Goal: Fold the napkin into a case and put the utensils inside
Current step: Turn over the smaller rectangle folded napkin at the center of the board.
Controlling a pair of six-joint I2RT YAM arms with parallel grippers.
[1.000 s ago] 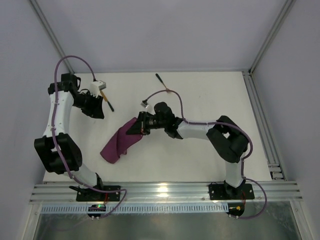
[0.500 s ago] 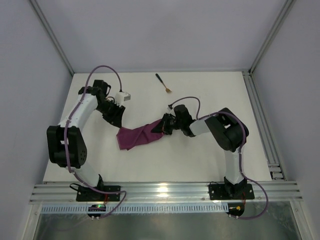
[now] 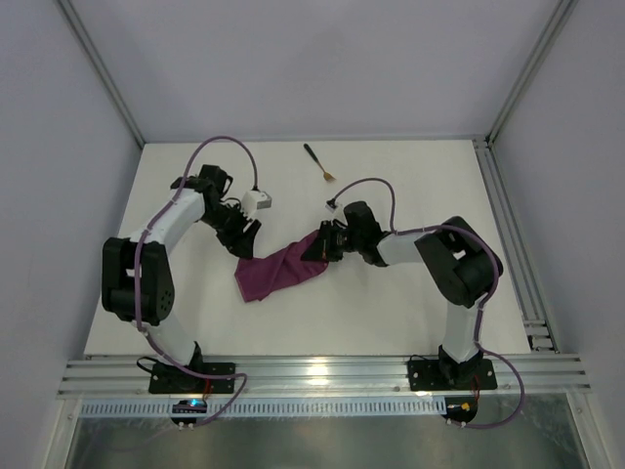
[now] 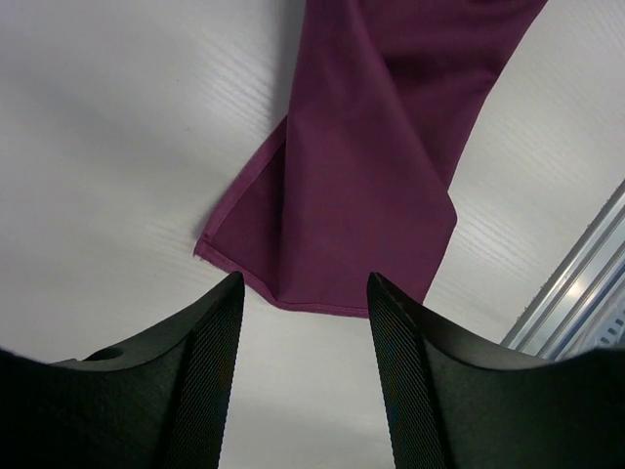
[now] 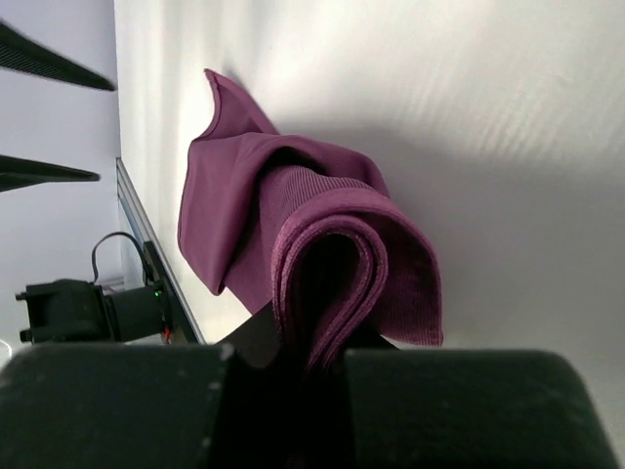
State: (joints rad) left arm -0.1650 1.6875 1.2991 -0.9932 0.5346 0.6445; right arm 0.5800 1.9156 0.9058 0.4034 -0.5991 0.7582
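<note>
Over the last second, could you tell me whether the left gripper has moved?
Yes. Against the unmoved fork, the left gripper has shifted rightward and toward the near edge, nearing the napkin.

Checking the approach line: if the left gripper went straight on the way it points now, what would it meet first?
Probably the napkin: its loose hemmed end lies directly ahead of the open left gripper, though how far ahead is unclear.

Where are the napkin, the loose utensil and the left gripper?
napkin (image 3: 278, 274), top view, middle of the cloth's flat part.
utensil (image 3: 317, 163), top view, on its black handle.
left gripper (image 4: 305, 288), left wrist view, midway between its open fingertips.
</note>
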